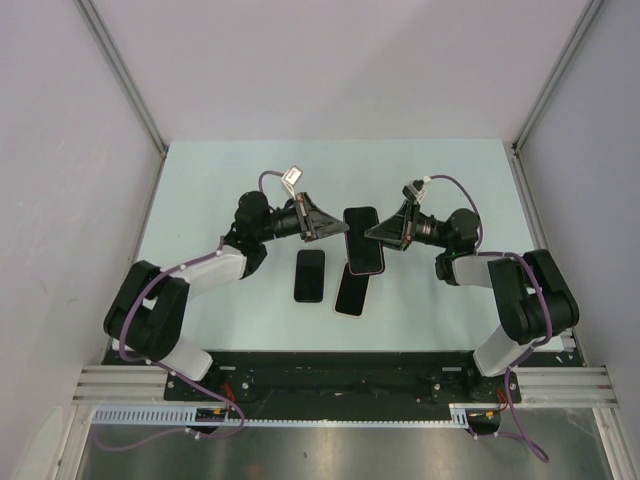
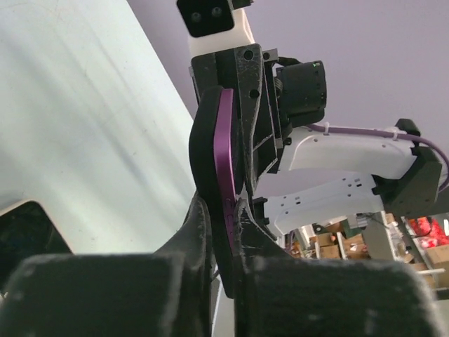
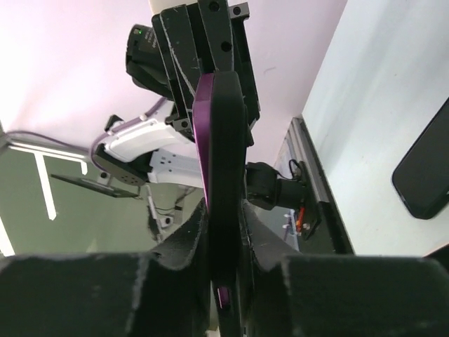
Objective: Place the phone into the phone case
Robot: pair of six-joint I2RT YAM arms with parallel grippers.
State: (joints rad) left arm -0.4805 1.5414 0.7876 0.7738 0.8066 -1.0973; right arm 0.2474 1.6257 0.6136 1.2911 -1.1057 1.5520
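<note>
A purple phone [image 1: 363, 240] with a black phone case [image 2: 203, 147] lying against it is held in the air between both grippers, over the middle of the table. In the left wrist view it stands edge on, the purple side [image 2: 224, 154] to the right of the black shell. My left gripper [image 2: 228, 239] is shut on its left end [image 1: 330, 230]. My right gripper [image 3: 224, 232] is shut on the opposite end [image 1: 378, 235], where the black case [image 3: 226, 140] covers most of the purple edge [image 3: 203, 133]. I cannot tell how far the phone sits in the case.
Two more flat dark slabs lie on the pale green table [image 1: 200, 200] below the held one: a black one [image 1: 310, 275] and one with a light rim [image 1: 352, 291]. Grey walls enclose the table. The arm bases stand at the near edge.
</note>
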